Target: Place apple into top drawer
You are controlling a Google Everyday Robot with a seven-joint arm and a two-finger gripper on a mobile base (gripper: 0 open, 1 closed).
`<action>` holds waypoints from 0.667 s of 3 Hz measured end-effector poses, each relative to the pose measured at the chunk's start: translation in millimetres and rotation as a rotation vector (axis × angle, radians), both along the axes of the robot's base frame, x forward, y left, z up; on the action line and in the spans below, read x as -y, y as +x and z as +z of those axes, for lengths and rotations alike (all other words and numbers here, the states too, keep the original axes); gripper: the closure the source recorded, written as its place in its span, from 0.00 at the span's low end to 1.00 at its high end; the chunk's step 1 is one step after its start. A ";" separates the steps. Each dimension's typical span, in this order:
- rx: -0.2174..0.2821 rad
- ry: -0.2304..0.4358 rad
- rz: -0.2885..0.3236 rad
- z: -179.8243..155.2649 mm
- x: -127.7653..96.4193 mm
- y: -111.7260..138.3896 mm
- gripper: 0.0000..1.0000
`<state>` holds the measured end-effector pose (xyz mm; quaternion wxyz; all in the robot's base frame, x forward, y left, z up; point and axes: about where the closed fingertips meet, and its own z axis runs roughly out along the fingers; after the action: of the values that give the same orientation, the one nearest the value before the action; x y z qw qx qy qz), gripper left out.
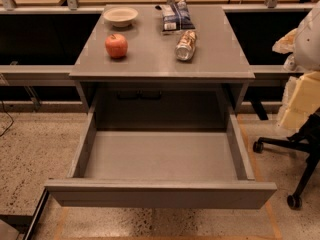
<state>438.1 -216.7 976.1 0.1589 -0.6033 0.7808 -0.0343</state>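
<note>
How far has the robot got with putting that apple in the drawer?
Done: the top drawer stands pulled open. In hand: nothing, as the gripper is partly in view and holds no apple that can be seen. Left: the apple sits on the cabinet top, so picking it up and placing it in the drawer both remain.

Only a small part of the robot shows, all of it at the far edge of the view near 3 o'clock. A rounded white section of the arm [311, 39] sits at about 2 o'clock, cut off by the frame edge. Just below it, at about 3 o'clock, pale cream blocky parts that appear to be the gripper [301, 101] hang downward, angled slightly toward 7 o'clock. The gripper is partly out of frame, off to the side.
</note>
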 end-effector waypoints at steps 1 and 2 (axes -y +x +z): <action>0.000 0.000 0.000 0.1 -0.1 0.1 0.00; 0.048 0.058 0.074 7.8 -28.9 17.7 0.00</action>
<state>455.8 -187.7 983.9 0.1962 -0.6258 0.7547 -0.0201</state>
